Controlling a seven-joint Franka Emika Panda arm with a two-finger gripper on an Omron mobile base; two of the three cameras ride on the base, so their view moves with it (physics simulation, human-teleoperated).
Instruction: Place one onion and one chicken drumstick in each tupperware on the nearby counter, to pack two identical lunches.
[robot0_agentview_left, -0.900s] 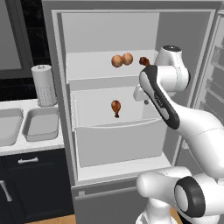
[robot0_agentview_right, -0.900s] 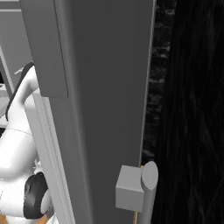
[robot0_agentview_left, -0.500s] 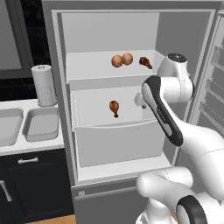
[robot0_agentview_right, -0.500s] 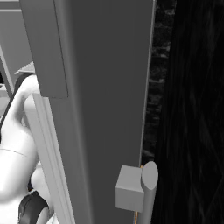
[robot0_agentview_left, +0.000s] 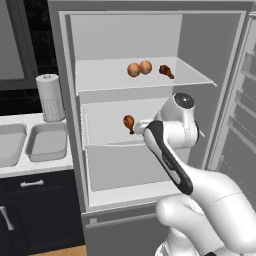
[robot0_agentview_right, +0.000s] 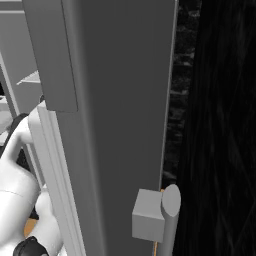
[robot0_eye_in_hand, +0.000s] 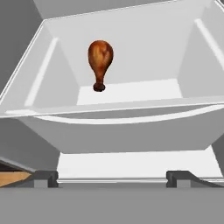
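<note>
A: Where is the chicken drumstick (robot0_eye_in_hand: 100, 61) that the arm faces?

B: On the fridge's middle shelf (robot0_agentview_left: 107, 142), about midway between front and back; in the hand view it lies lengthwise away from the camera, fat meaty end farther in, thin bone end pointing back toward the shelf's front edge; in the left base view (robot0_agentview_left: 129, 122) it sits just left of the white arm's wrist, meaty end up and to the left, bone end down to the right.

A: And the gripper (robot0_eye_in_hand: 113, 177)?

B: Its two dark fingertips (robot0_eye_in_hand: 43, 178) stand far apart at the bottom of the hand view, nothing between them; the drumstick is well ahead of them, not touched.

A: The other food?

B: On the upper shelf (robot0_agentview_left: 190, 75), two onions (robot0_agentview_left: 139, 68) side by side, touching or nearly so; a second drumstick (robot0_agentview_left: 166, 71) near them to the right, its long axis slanting, bone end toward the lower right.

A: The containers?

B: Two grey tupperware tubs (robot0_agentview_left: 47, 142) side by side on the white counter (robot0_agentview_left: 30, 165) left of the fridge; a paper towel roll (robot0_agentview_left: 50, 97) upright behind them; the right base view is mostly the grey fridge door (robot0_agentview_right: 120, 100) seen up close.
</note>
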